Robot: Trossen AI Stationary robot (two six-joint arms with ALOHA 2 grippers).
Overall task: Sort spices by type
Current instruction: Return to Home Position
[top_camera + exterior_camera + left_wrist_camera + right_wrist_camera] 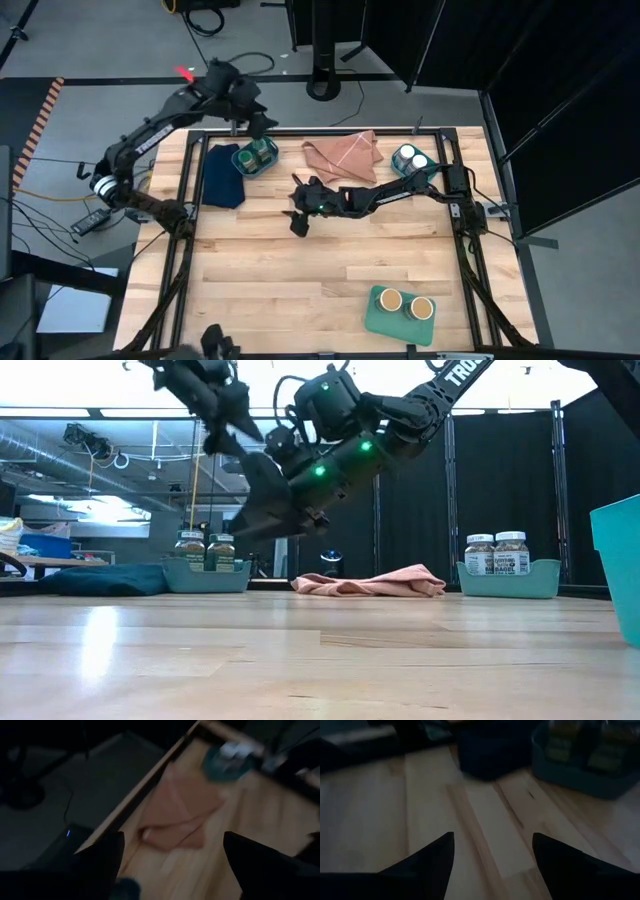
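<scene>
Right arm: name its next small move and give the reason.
Probably draw the right pincer, open and empty over the table, back toward its base at the right edge. All jars already sit sorted in pairs: green-lidded jars, white-lidded jars, tan-topped jars.

Six small cylindrical jars, all upright, sorted in side-by-side pairs. Green-lidded jars (251, 158) with dark labels, inside the teal bin (240, 169) at the table's far left corner. White-lidded jars (407, 154), brown contents and pale labels, seemingly touching, inside a second teal bin (397, 170) at the far right. Tan-topped jars (390, 299), slightly apart, on the green tray (400, 328) near the front right edge.
</scene>
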